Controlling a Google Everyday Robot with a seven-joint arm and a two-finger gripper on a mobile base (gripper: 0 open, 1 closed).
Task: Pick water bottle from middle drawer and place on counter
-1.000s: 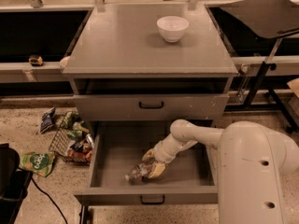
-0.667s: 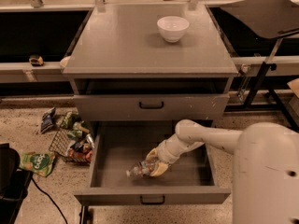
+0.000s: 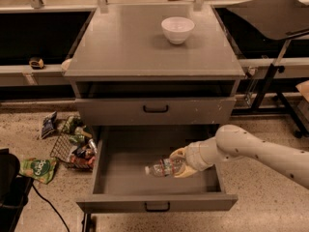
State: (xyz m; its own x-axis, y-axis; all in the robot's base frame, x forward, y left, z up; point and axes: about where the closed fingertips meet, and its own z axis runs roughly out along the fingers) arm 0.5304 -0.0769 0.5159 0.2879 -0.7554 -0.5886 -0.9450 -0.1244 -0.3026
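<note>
The middle drawer [image 3: 120, 182] is pulled open below the grey cabinet. My gripper [image 3: 181, 162] reaches in from the right and is shut on the water bottle [image 3: 164, 167], a clear ribbed bottle lying sideways with its white cap to the left. The bottle is held slightly above the drawer floor, right of centre. The counter [image 3: 130, 42] is the flat grey top of the cabinet, above and behind the drawer.
A white bowl [image 3: 177, 29] stands at the counter's back right. The upper drawer front [image 3: 155, 111] is closed. Snack bags and a wire basket [image 3: 67, 146] lie on the floor at left. A dark side table [image 3: 270, 13] stands at right.
The arm has drawn back to the right and the bottle has lifted off the drawer floor, now held sideways in the gripper.
</note>
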